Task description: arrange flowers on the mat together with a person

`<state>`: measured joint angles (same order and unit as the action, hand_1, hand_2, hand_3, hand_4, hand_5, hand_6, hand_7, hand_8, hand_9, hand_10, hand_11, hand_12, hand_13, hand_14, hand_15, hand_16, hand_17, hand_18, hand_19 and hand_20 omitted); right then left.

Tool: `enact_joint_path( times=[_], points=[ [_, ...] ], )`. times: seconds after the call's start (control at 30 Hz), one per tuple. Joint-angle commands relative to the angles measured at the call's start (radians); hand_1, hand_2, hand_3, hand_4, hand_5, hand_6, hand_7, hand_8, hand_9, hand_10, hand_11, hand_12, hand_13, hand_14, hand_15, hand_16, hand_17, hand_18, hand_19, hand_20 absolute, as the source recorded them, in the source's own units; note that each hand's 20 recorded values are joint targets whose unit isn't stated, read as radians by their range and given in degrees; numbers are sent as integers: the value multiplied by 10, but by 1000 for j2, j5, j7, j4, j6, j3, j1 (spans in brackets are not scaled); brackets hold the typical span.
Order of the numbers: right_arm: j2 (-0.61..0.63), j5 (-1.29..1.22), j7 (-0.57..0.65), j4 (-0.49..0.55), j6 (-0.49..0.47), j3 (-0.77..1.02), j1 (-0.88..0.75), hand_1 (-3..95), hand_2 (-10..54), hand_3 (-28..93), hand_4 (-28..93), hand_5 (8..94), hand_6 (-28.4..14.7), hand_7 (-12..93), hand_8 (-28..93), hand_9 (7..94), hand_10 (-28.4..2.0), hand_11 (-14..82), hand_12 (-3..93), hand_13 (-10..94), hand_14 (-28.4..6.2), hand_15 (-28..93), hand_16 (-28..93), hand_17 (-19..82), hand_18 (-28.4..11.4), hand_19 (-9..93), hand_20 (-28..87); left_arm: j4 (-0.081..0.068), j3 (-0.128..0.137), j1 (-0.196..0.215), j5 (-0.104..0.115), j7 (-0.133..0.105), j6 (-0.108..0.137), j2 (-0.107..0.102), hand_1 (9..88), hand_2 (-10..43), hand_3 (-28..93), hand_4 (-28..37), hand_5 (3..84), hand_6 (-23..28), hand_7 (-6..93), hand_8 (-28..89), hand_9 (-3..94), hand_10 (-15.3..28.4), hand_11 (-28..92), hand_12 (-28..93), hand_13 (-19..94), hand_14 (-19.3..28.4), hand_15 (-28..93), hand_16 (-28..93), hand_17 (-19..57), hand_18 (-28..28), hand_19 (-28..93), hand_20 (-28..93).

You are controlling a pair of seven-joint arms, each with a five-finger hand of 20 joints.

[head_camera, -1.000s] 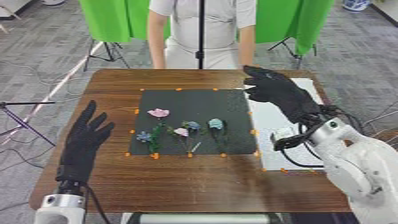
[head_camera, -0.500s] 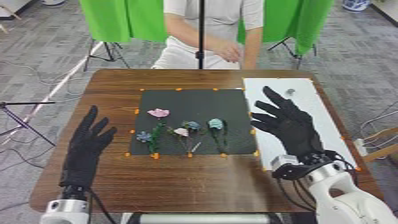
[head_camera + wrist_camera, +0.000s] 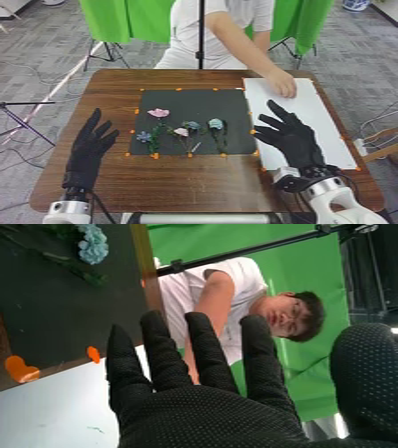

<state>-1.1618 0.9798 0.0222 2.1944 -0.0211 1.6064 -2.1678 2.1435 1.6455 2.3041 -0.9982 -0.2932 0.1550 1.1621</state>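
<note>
Head view: holding the right hand [image 3: 291, 141] open over the white mat [image 3: 322, 131], with spread fingers and nothing grasped; reaching onto that mat's far end with a person's hand [image 3: 282, 84]; displaying flowers [image 3: 216, 123] on the black mat [image 3: 185, 101]; holding the left hand [image 3: 86, 152] open and empty, left of them.
</note>
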Motion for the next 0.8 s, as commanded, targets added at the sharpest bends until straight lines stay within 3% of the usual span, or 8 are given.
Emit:
enact_joint_path(
  times=[0.03,0.43,0.8],
  points=[
    [-13,14,9,9,31,-21,-1,99,163,705,-260,292,40,64,-72,328,-147,22,182,275,-204,37,334,17,-237,274,169,-2,1,20,-8,16,-4,18,206,35,756,-283,233,-53,122,-103,269,108,68,133,233,181,203,6,-98,282,475,-18],
    [-11,11,6,8,31,-15,-2,101,162,706,-258,296,43,68,-75,334,-148,24,181,278,-204,39,332,16,-238,269,167,-2,-2,20,-1,8,-2,20,206,36,757,-283,232,-53,126,-104,268,109,67,132,233,181,202,5,-99,281,473,-19],
    [-17,16,-4,-3,-17,16,-16,99,161,708,-259,298,43,68,-76,335,-148,24,180,278,-203,40,332,13,-237,267,168,-5,-2,17,25,-6,-1,17,206,36,757,-283,231,-50,127,-104,267,111,70,133,233,181,204,5,-99,283,476,-20]
  ],
)
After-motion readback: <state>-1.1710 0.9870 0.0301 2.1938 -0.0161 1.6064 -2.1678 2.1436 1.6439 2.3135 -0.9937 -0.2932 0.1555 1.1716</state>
